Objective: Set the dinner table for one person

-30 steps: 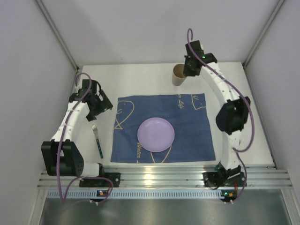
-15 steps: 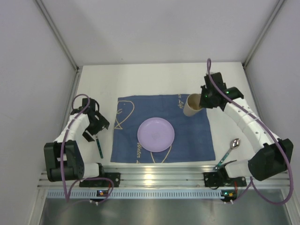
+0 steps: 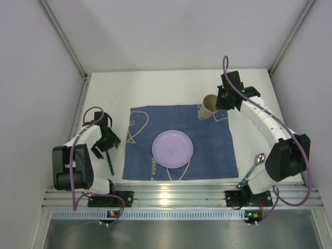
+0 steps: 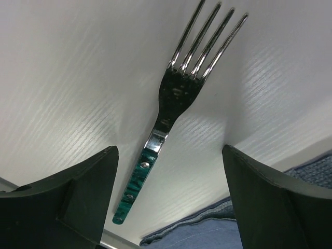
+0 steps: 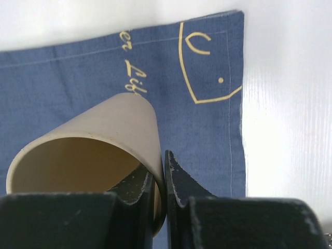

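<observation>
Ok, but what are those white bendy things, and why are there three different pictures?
Those are two robot arms bolted to a white table. One picture looks down from above; the other two come from little cameras on each wrist. On the table lies a blue placemat with a purple plate on it, plus a fork on the left and a spoon on the right. The left arm has its jaws open either side of the fork, not touching. The right arm has its jaws pinching the wall of a tan cup above the placemat's far corner.
</observation>
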